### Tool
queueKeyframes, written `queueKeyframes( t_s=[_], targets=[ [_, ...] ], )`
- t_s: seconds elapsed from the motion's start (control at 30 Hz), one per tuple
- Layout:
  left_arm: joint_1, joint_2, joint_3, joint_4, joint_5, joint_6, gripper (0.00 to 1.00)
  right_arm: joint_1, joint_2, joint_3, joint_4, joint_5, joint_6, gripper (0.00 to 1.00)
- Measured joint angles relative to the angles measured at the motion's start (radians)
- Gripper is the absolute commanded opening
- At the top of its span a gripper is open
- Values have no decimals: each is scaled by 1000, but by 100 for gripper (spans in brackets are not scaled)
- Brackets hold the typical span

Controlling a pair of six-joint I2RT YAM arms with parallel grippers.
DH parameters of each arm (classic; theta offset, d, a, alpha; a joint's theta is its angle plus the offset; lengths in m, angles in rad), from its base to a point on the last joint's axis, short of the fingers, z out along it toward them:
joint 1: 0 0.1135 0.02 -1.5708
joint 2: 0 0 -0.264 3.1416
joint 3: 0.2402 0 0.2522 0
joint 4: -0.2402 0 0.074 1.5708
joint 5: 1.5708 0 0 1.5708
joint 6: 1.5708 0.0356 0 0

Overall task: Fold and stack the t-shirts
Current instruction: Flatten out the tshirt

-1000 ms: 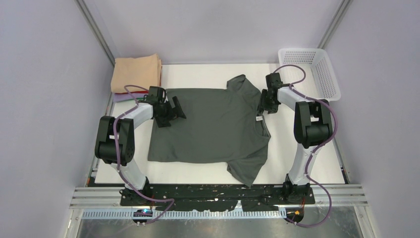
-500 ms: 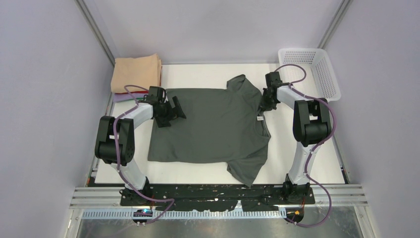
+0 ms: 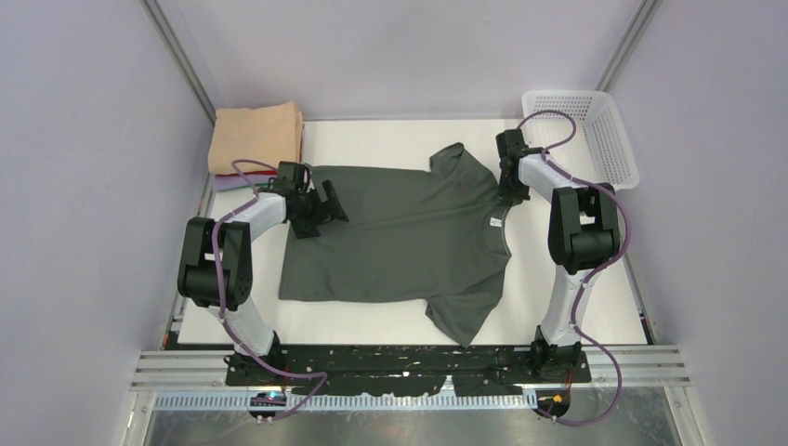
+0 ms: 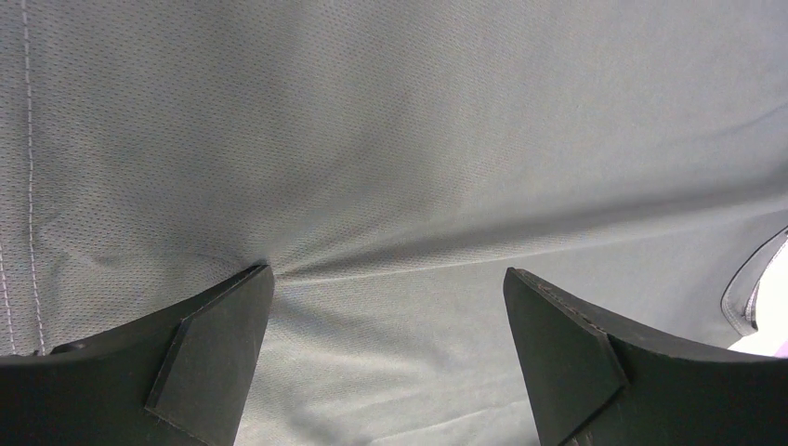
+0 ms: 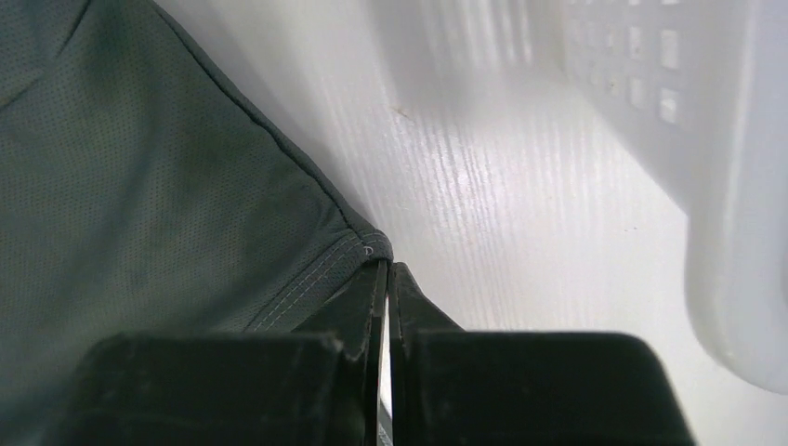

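Observation:
A dark charcoal-grey t-shirt point(image 3: 409, 242) lies spread flat on the white table, its neck with a small white label point(image 3: 495, 223) to the right. My left gripper point(image 3: 325, 201) is open and rests on the shirt near its left hem. In the left wrist view point(image 4: 387, 271) both fingers press on the cloth point(image 4: 418, 121), with a crease running from the left fingertip. My right gripper point(image 3: 506, 192) is shut at the shirt's far right shoulder. In the right wrist view point(image 5: 387, 263) its tips pinch a stitched edge of the shirt point(image 5: 139, 167).
A folded peach-tan shirt point(image 3: 256, 135) tops a stack at the back left, with a pale lavender one point(image 3: 223, 182) under it. A white mesh basket point(image 3: 567, 95) point(image 5: 706, 139) stands at the back right, close to my right gripper. Bare table point(image 3: 390, 139) lies behind the shirt.
My right gripper has moved back and to the right. The shirt's collar and far sleeve have shifted that way with it. My left gripper has barely moved.

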Motion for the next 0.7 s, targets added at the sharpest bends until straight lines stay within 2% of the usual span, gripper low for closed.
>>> queueKeyframes(
  t_s=[0.03,0.1,0.2,0.3,0.37,0.4,0.53,0.7],
  targets=[
    [0,0,0,0,0,0,100,0,0,2,-7,16,-4,6],
    [0,0,0,0,1,0,100,0,0,4,-16,35,-10,18],
    [1,0,0,0,2,0,100,0,0,4,-26,53,-18,48],
    [2,0,-1,3,12,0,100,-1,0,4,-32,56,-28,61],
    [5,-3,-8,13,27,0,100,-1,-2,3,-30,48,-33,79],
    [6,-6,-13,19,34,-1,99,0,-10,-6,-23,38,-35,98],
    [4,-44,-41,24,55,-3,100,9,-98,-80,-8,-21,-24,96],
    [-15,-183,-92,27,56,-5,100,71,-327,-253,34,-106,12,96]
  ],
)
